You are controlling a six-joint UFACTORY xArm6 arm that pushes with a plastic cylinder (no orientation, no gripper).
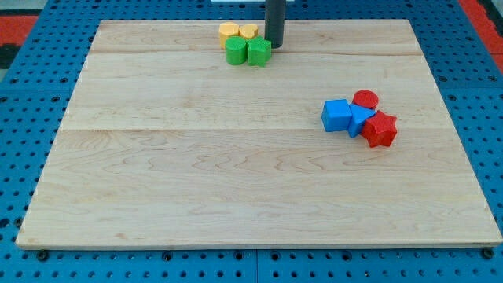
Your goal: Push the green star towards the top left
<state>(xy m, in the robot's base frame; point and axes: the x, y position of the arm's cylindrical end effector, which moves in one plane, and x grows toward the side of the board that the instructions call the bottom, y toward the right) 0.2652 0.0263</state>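
Two green blocks sit side by side near the view's top centre. The right one (258, 52) has angular sides and looks like the green star. The left one (235, 53) is rounder. My tip (274, 46) stands at the star's upper right edge, touching it or almost so. The dark rod rises from there out of the view's top.
Two yellow blocks (229, 32) (248, 32) lie just above the green ones, touching them. At the view's right is a cluster: a blue cube (336, 115), another blue block (360, 120), a red round block (365, 99) and a red star (380, 130). The wooden board (236, 173) lies on a blue pegboard.
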